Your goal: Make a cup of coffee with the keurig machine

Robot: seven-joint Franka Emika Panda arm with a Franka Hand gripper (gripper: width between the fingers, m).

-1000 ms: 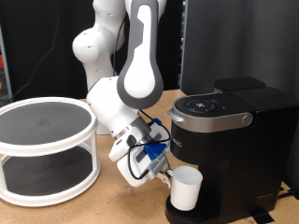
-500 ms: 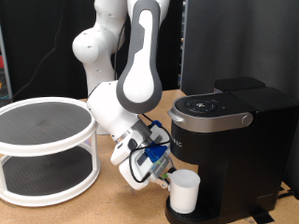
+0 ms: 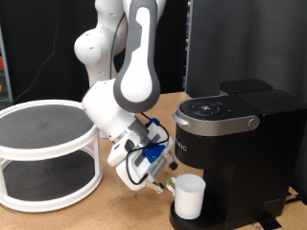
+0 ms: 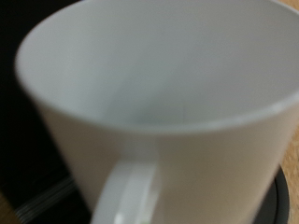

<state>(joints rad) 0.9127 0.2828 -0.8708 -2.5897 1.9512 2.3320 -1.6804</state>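
The white cup (image 3: 190,195) stands upright on the drip tray under the spout of the black keurig machine (image 3: 235,144), whose lid is down. My gripper (image 3: 165,180) hangs low just to the exterior view's left of the cup, tilted towards it. In the wrist view the cup (image 4: 159,103) fills the frame, very close and blurred, with its handle (image 4: 126,196) facing the camera. No finger shows on the handle. The cup looks empty inside.
A white two-tier round rack (image 3: 48,153) with dark mesh shelves stands at the exterior view's left on the wooden table (image 3: 115,213). A dark panel rises behind the machine. The arm's white links lean over the space between the rack and the machine.
The gripper has come down a little and is opening beside the cup. The cup has stayed in place on the drip tray.
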